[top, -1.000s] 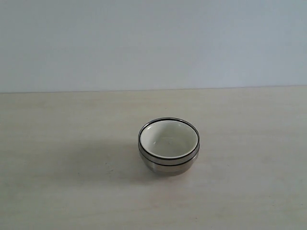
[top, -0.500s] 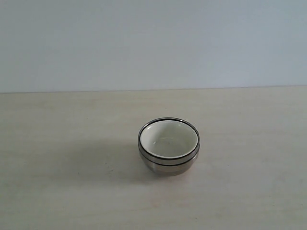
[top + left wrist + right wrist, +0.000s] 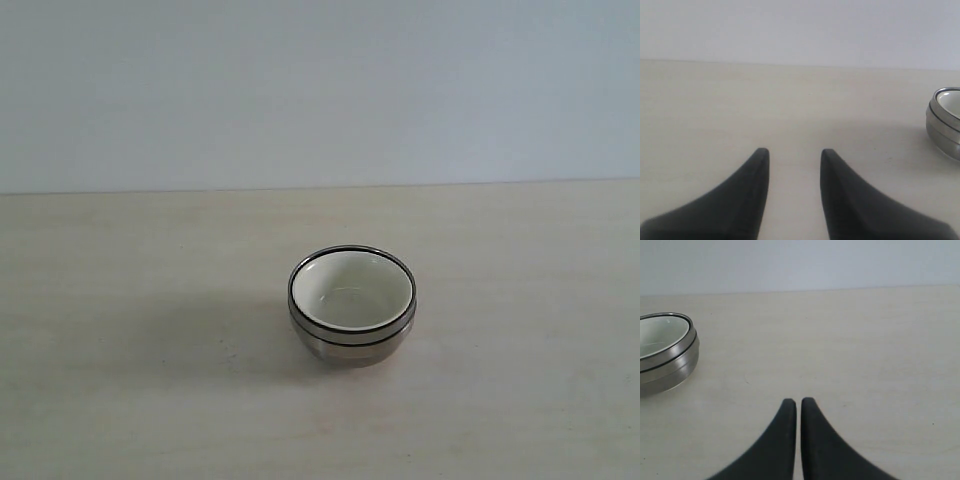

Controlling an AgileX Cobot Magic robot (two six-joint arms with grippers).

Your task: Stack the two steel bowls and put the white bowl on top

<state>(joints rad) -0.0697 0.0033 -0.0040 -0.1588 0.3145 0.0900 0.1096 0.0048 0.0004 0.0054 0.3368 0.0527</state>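
A glossy round white bowl (image 3: pixel 351 291) with a cream inside sits nested in two stacked, satin-grey steel bowls (image 3: pixel 352 345) near the middle of a pale, matte wood-grain table (image 3: pixel 150 300). Only thin rims and a curved lower wall of the metal show, and any ribbing is too small to make out. The left gripper (image 3: pixel 792 152) has its dark tapered fingers spread apart and empty, with the stack cut off at that picture's edge, while the right gripper (image 3: pixel 798 402) has its fingers pressed almost together on nothing, both well apart from the bowls.

Worktop (image 3: pixel 120 400): pale beige, faint wood grain, matte | Wall (image 3: pixel 320 90): plain light grey-blue, meets worktop far edge in a straight line | Light: soft, diffuse, faint shadow left of centre
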